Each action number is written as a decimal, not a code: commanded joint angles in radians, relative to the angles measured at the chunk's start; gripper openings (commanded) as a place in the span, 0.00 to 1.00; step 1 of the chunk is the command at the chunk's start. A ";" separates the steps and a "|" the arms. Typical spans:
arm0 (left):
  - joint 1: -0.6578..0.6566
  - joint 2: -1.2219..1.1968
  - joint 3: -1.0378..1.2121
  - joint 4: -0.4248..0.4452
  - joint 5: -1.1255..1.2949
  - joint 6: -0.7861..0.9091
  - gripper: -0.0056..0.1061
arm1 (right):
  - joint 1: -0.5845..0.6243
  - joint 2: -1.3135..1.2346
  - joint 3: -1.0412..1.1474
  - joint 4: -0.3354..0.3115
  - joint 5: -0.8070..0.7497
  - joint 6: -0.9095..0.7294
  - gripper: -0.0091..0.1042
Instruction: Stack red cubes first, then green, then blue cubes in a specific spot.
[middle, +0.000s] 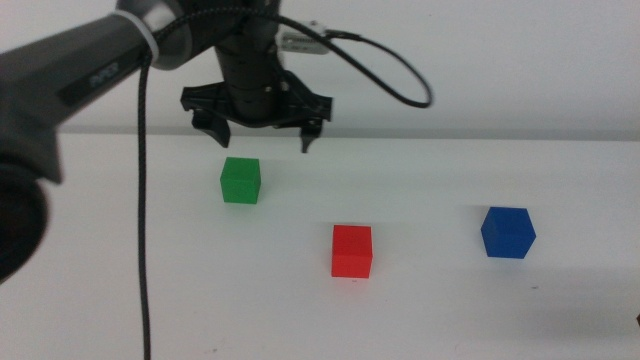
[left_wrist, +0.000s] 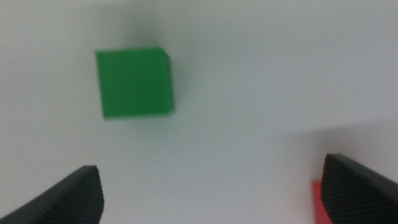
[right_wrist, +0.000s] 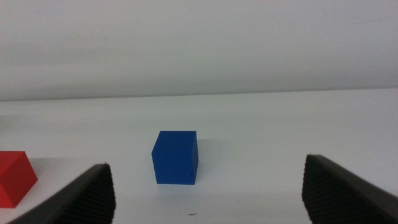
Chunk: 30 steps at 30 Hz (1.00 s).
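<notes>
White tabletop (middle: 500, 310) holds three separate cubes; nothing is stacked yet. At upper left the left gripper (middle: 262, 130) hangs wide open above the green cube (middle: 241, 181). Red cube (middle: 352, 250) sits centre, blue cube (middle: 507, 233) right, faced by the wide-open right gripper (right_wrist: 208, 186).

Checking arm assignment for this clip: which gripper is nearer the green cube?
Left. The left gripper hovers open well above the green cube. The right gripper waits out of the middle view, facing the blue cube.
</notes>
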<state>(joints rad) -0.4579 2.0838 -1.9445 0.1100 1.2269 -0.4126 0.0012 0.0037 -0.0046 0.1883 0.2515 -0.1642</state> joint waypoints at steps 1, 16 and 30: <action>0.038 0.063 -0.055 -0.033 0.087 0.038 0.89 | -0.009 -0.039 0.043 -0.003 -0.003 -0.007 0.79; 0.129 0.203 -0.117 -0.033 0.063 0.051 0.89 | -0.009 -0.039 0.043 -0.003 -0.003 -0.007 0.79; 0.131 0.253 -0.117 -0.031 -0.031 0.068 0.89 | -0.009 -0.039 0.043 -0.003 -0.003 -0.007 0.79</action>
<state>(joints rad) -0.3320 2.3310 -2.0557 0.0756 1.2160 -0.3468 0.0012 0.0037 -0.0046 0.1883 0.2515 -0.1642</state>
